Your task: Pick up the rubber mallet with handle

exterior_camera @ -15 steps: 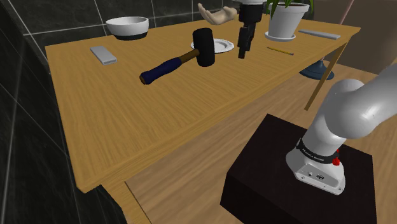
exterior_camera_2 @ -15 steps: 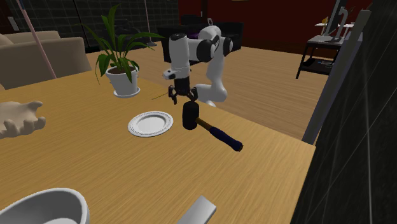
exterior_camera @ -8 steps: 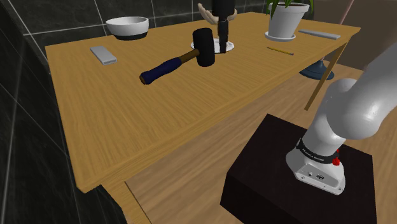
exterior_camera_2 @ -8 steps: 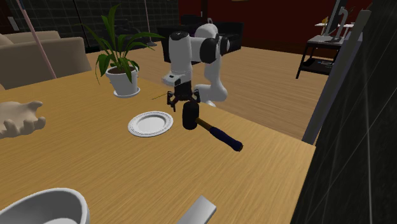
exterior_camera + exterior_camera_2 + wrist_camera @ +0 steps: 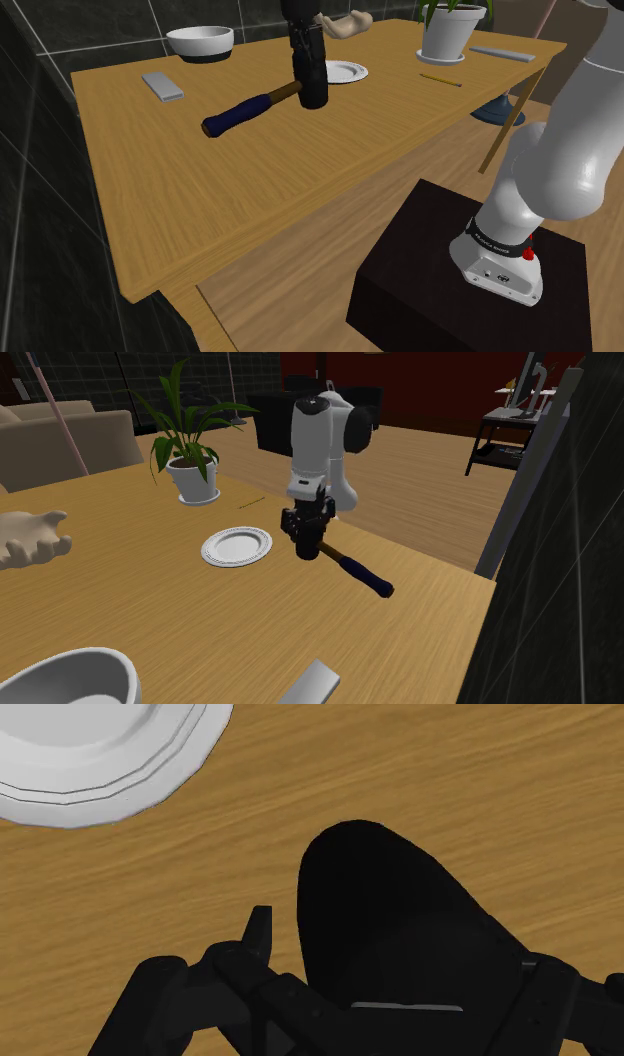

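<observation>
Wooden table (image 5: pixel 180 190) carries, left to right in the shoulder view, a grey slab (image 5: pixel 162 85), bowl (image 5: pixel 200 42), mallet (image 5: pixel 262 102), plate (image 5: pixel 343 71), pencil (image 5: pixel 440 80) and plant pot (image 5: pixel 447 32). The mallet lies just beside the plate, blue grip pointing to that view's left, black head under the gripper (image 5: pixel 305 62). The wrist view adds the fingers (image 5: pixel 260 932) spread astride the head, the visible one clear of it.
</observation>
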Available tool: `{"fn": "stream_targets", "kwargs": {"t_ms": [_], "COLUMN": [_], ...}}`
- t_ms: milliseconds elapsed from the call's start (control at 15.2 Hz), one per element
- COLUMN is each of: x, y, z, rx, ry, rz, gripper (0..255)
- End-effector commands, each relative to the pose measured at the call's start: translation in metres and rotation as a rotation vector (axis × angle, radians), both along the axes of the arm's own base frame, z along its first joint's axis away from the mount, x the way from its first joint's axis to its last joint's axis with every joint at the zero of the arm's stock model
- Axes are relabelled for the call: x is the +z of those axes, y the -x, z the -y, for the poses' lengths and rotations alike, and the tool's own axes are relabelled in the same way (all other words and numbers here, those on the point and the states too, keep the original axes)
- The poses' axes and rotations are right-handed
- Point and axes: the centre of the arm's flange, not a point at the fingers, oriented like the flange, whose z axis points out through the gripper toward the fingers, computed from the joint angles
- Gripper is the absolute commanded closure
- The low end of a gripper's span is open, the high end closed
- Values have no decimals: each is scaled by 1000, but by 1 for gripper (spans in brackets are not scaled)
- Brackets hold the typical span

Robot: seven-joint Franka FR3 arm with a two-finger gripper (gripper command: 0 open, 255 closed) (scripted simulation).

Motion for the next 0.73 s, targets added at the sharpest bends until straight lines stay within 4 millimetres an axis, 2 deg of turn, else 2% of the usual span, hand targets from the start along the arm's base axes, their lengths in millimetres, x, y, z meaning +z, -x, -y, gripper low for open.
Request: {"fn": "stream_targets", "kwargs": {"t_ms": [0,264,330,660], "x": [2,9,10,-17], "y": [-10,-15,-14,-14], "z": [-28,-84,-87,-87], "rx": [112,327,337,337], "ry": [5,17,18,18], "rz": [-13,-36,-37,-37], "gripper": [0,0,0,0]}}
